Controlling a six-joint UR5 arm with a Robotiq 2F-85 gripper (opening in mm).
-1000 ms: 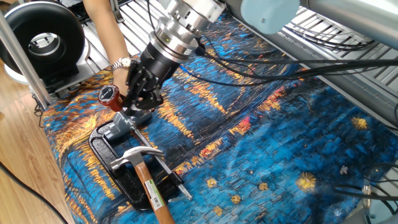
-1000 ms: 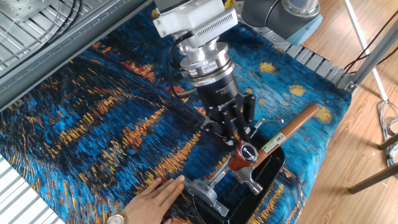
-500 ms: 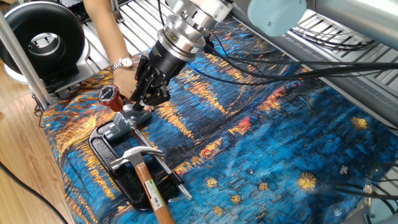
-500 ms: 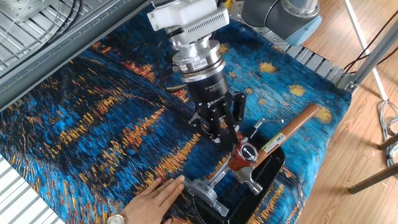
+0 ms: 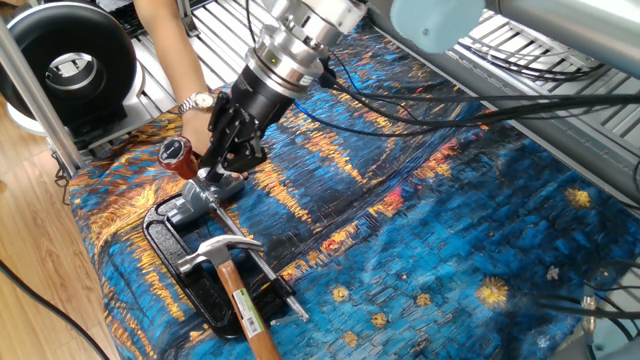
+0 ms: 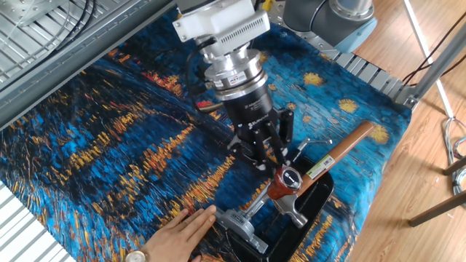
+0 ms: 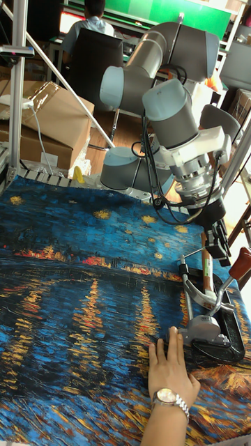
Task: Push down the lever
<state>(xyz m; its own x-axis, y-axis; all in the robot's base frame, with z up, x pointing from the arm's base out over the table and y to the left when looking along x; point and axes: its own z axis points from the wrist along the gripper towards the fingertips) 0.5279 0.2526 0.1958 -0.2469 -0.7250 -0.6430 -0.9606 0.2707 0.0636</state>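
The lever point(image 5: 184, 170) is a thin silver rod with a dark-red knob, standing tilted up from a silver pivot point(image 5: 193, 207) at the left end of the cloth. It also shows as the lever point(image 6: 282, 183) and the lever point(image 7: 236, 273). My gripper point(image 5: 226, 168) hangs just right of the knob and above the pivot, a small gap from the rod. In the other fixed view my gripper point(image 6: 267, 161) sits just above and left of the knob. Its fingertips look partly open with nothing between them. In the tall view my gripper point(image 7: 222, 252) is beside the knob.
A person's hand point(image 6: 182, 229) rests on the cloth against the pivot base. A hammer point(image 5: 238, 292) with a wooden shaft lies across a black tray point(image 5: 160, 238) right beside the lever. Cables trail over the blue patterned cloth point(image 5: 450, 220).
My gripper lifted a little up and away from the knob half a second ago and has come back down beside it. The lever has kept its tilt.
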